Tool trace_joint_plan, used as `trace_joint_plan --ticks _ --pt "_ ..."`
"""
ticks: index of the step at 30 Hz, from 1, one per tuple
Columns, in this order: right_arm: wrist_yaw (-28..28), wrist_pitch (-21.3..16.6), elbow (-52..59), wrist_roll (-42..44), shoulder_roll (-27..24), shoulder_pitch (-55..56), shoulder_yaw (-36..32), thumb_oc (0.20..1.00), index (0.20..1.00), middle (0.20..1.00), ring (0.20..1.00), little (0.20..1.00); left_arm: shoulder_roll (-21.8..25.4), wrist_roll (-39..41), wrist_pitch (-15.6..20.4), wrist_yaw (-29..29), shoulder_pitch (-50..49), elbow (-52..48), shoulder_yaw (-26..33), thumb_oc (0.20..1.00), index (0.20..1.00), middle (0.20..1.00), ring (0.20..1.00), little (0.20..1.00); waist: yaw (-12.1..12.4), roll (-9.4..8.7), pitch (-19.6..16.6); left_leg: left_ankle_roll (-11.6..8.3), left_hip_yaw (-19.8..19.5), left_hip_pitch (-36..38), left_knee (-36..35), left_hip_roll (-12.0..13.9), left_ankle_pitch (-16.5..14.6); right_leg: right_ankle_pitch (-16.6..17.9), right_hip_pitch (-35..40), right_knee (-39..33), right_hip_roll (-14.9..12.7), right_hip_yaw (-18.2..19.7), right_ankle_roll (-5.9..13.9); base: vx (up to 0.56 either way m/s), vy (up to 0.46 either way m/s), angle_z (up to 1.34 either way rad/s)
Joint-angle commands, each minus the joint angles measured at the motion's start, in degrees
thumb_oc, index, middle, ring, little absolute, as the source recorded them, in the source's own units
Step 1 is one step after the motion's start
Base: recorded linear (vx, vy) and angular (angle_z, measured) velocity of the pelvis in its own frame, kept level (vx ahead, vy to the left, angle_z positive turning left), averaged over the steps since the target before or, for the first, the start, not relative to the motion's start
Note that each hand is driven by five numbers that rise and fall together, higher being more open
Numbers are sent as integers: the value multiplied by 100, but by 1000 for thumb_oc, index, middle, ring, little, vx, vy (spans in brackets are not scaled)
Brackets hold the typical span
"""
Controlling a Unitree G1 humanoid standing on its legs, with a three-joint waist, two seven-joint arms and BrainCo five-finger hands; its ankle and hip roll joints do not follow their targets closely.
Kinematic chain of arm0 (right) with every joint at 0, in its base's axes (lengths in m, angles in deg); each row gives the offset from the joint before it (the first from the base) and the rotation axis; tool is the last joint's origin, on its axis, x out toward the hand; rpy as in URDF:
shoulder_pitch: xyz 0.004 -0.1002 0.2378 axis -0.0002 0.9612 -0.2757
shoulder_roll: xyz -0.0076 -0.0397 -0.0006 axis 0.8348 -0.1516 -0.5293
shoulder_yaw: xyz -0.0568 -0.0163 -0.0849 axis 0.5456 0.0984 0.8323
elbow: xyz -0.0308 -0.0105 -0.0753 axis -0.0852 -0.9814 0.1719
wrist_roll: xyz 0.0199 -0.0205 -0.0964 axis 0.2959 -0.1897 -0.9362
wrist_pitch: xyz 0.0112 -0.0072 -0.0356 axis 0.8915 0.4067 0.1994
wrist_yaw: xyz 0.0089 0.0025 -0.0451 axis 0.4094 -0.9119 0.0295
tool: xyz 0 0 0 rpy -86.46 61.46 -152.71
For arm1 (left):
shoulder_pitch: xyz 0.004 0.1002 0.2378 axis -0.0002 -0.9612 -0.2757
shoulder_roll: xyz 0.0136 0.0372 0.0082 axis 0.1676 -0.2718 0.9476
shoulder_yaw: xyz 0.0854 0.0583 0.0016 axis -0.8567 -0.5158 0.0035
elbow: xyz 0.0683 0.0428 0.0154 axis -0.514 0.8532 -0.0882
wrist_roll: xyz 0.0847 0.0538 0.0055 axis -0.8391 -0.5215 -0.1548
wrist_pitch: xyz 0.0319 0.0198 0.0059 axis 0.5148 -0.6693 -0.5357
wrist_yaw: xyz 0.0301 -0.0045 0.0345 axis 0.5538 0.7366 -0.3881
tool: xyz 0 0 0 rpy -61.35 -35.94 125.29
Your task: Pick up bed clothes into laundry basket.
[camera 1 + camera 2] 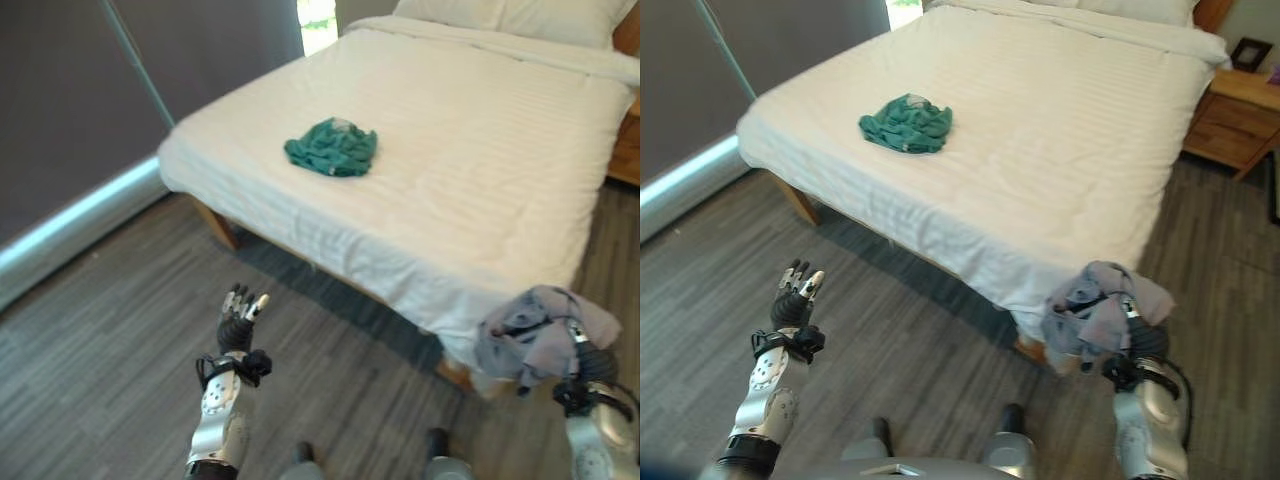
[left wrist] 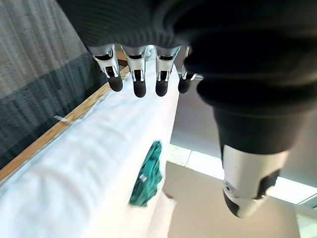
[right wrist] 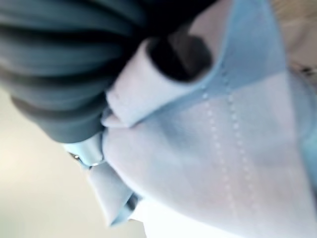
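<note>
from my head camera's left eye, a wide bed with a white striped sheet runs from the upper right toward the middle, standing on a grey wood-plank floor. a crumpled green garment lies on the sheet well in from the bed's near left corner. my left robot hand is raised over the floor at the lower left, well apart from the bed, fingers straight and spread, holding nothing. at the lower right, just beside the bed's near corner, a bunched grey-blue garment sits over my right robot hand, which is mostly covered by it

from the right eye, the same scene shows a wooden nightstand past the bed's far right side, and a dark curtain along the left wall

from my left wrist camera, my fingers hang in a straight row with dark tips apart, thumb off to one side, nothing between them. beyond them the white bed and the green garment lie in the distance

from my right wrist camera, pale grey-blue cloth with a stitched seam presses close against the dark ribbed cover, folded round a dark-tipped finger; my right robot hand is clamped on the grey-blue garment
</note>
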Motion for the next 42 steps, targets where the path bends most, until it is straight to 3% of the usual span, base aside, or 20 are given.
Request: trace_joint_plan --ticks 1,3,5,8,9,11,13,14,15,18,23,25,26,29,32,36,37,39,41,42 --pt "70 -476 328 142 -95 -570 -38 200 200 200 200 200 453 -219 193 147 0 -498 186 1000 1000 1000 1000 1000 -35 154 -154 145 -354 270 -1118 -92 939 1542 88 1991 -131 609 70 359 722 11" --pt "194 -362 274 -90 -110 -462 24 200 200 200 200 200 729 -431 180 290 37 -536 247 1000 1000 1000 1000 1000 -193 279 -40 320 -425 452 -1236 -251 871 1918 -411 2592 0 931 13 248 451 21" --pt "284 -429 184 223 -22 -387 28 200 200 200 200 200 911 -717 182 275 267 -322 171 1000 1000 1000 1000 1000 -627 410 63 420 -643 723 -1355 -366 733 1110 -960 2895 993 1459 -66 349 361 25" --pt "365 -408 197 266 -7 -336 -23 200 200 200 200 200 931 -743 197 288 288 -342 209 1000 1000 1000 1000 1000 -714 422 54 419 -665 815 -1435 -418 705 894 -1065 2595 1208 1421 -86 298 179 44" --pt "455 -375 195 126 -52 -187 -151 200 200 200 200 200 979 -707 228 380 300 -359 288 1000 1000 1000 1000 1000 -850 383 13 415 -655 1064 -1589 -595 585 483 -1252 1748 1589 1165 -25 403 160 35" --pt "442 -404 116 151 -38 -171 -202 200 200 200 200 200 925 -759 208 326 317 -289 249 1000 1000 1000 1000 1000 -918 360 -7 390 -672 1331 -1648 -646 395 391 -1017 852 1730 653 4 435 134 -5" --pt "437 -402 70 73 -64 -165 -167 200 200 200 200 200 876 -805 205 242 245 -339 308 1000 1000 1000 1000 1000 -807 310 -100 334 -508 1470 -1648 -675 259 491 -929 353 1714 -280 0 255 31 26" --pt "437 -403 70 73 -65 -164 -166 200 200 200 200 200 875 -806 204 242 244 -340 309 1000 1000 1000 1000 1000 -814 313 -96 333 -515 1475 -1648 -671 258 496 -917 340 1716 -288 0 240 -45 -13" --pt "419 -370 44 -41 -146 -244 -44 200 200 200 200 200 799 -816 204 211 41 -491 470 1000 1000 1000 1000 1000 -571 250 -198 236 -320 1556 -1646 -626 308 493 -780 221 1581 -1208 -51 209 -82 -57" --pt "418 -416 -92 161 -272 -481 20 200 200 200 200 200 687 -726 246 273 -50 -424 499 1000 1000 1000 1000 1000 -484 194 -253 102 -141 1512 -1062 -511 299 397 -507 -13 1767 -730 -178 225 -111 -59" --pt "324 -407 -164 365 -458 -841 188 200 200 200 200 200 490 -461 280 231 -91 -554 528 1000 1000 1000 1000 1000 -178 67 -37 -199 -32 743 825 -329 626 284 -134 -79 1652 -679 -343 128 -28 -27" --pt "319 -358 -119 390 -432 -792 224 200 200 200 200 200 441 -410 266 223 -80 -529 512 1000 1000 1000 1000 1000 -156 -30 -56 -148 359 467 335 243 637 194 136 -173 1347 -532 -221 260 105 -78" --pt "318 -355 -114 389 -432 -784 223 200 200 200 200 200 441 -410 266 225 -85 -529 509 1000 1000 1000 1000 1000 -140 -34 -52 -148 376 497 312 238 638 190 149 -178 1344 -518 -217 362 213 -30" --pt "248 -387 -133 247 -546 -782 249 200 200 200 200 200 379 -277 333 138 -60 -473 448 1000 1000 1000 1000 1000 42 196 -141 -308 -548 323 -954 426 1069 -108 287 -106 1189 -67 -135 366 267 -53" --pt "213 -456 -170 307 -520 -878 222 200 200 200 200 200 359 -224 376 108 -26 -421 458 1000 1000 1000 1000 1000 177 272 -156 -523 -1220 166 -1288 474 1331 -226 590 -241 1114 259 -63 362 193 -72" --pt "219 -454 -88 281 -494 -947 254 200 200 200 200 200 443 -271 383 109 31 -351 479 1000 1000 1000 1000 1000 268 326 -198 -616 -1339 9 -1438 502 1498 -226 763 -348 984 504 62 296 292 -54" --pt "269 -415 -21 151 -486 -986 346 200 200 200 200 200 538 -333 424 133 35 -331 452 1000 1000 1000 1000 1000 317 335 -264 -506 -1331 -54 -1208 390 1195 -274 828 -274 805 649 175 237 400 -65" --pt "317 -359 31 160 -406 -903 293 200 200 200 200 200 559 -368 392 139 47 -371 430 1000 1000 1000 1000 1000 280 319 -299 -443 -1288 -59 -1125 337 1125 -231 828 -277 690 717 236 221 349 -78" --pt "297 -369 -55 190 -188 -959 410 200 200 200 200 200 693 -399 376 152 177 -344 389 1000 1000 1000 1000 1000 273 225 -259 -110 -1074 131 -1183 50 902 507 325 601 453 943 239 205 316 -54" --pt "297 -369 -55 190 -188 -959 410 200 200 200 200 200 693 -399 376 152 177 -344 389 1000 1000 1000 1000 1000 273 225 -259 -110 -1074 131 -1183 50 902 507 325 601 453 943 239 216 479 -32"
